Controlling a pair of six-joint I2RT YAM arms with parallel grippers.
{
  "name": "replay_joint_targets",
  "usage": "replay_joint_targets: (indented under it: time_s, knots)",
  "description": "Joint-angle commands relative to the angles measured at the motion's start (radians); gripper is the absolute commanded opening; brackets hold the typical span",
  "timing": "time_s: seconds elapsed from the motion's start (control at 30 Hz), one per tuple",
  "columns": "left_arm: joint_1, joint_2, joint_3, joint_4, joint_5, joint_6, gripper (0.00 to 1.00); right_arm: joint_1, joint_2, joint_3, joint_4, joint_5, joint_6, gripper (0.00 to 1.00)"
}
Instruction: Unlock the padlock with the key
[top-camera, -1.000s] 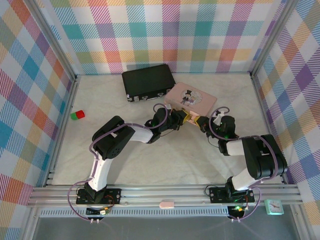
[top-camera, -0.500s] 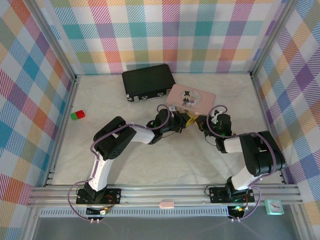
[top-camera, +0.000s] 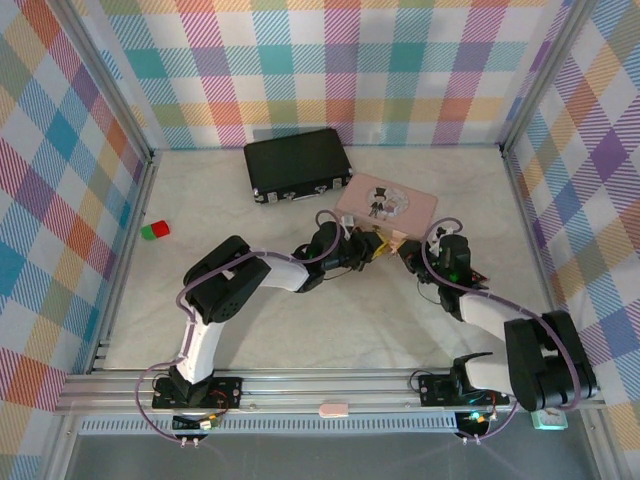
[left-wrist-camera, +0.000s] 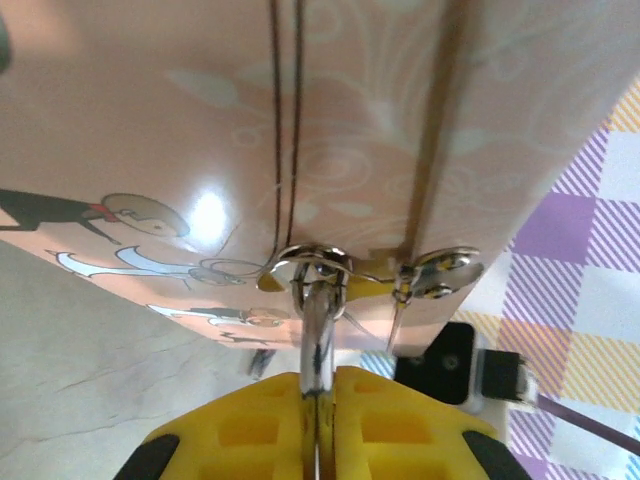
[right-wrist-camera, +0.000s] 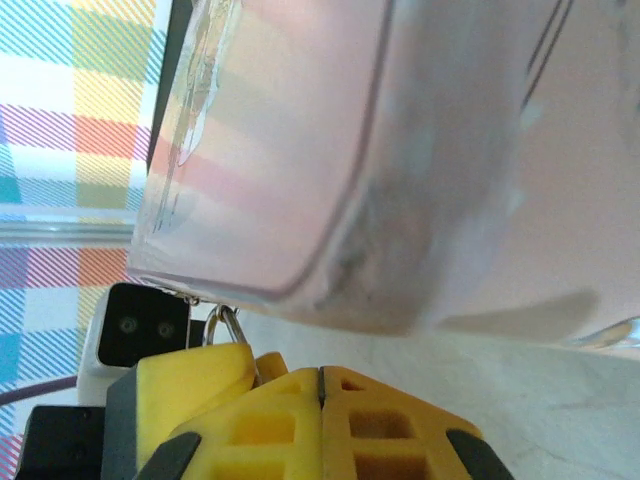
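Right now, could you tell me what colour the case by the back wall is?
The case is black; best in the top external view.

Top view: padlock and key too small to make out where left gripper (top-camera: 372, 243) and right gripper (top-camera: 403, 248) meet, at near corner of pink box (top-camera: 385, 203).
Left wrist: fingers (left-wrist-camera: 250, 420) cropped by bottom edge. Silver stem (left-wrist-camera: 318, 350) pinched between them, lower end hidden; key or shackle undetermined.
Right wrist: box close and blurred, cropped at the frame edges. Thin silver loop (right-wrist-camera: 228, 322) partly hidden behind a finger (right-wrist-camera: 190, 385).
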Motion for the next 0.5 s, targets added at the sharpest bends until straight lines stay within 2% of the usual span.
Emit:
replay_joint_targets:
  time_s: [0.0,0.37,0.43,0.47]
  knots:
    - [0.004,-0.081,-0.041,-0.007,-0.028,0.083,0.0,-0.028,-0.02,0.031,-0.144,-0.054,-0.104,0.0]
    - [-0.035,-0.097,-0.17,-0.041,-0.105,0.15,0.0,-0.036,0.011,0.059,-0.12,-0.163,-0.147,0.0]
    - [-0.036,-0.072,-0.165,-0.02,-0.098,0.146,0.05,-0.036,-0.003,0.067,-0.126,-0.181,-0.148,0.0]
    - [-0.037,-0.06,-0.164,-0.013,-0.094,0.138,0.1,-0.036,-0.013,0.076,-0.136,-0.189,-0.152,0.0]
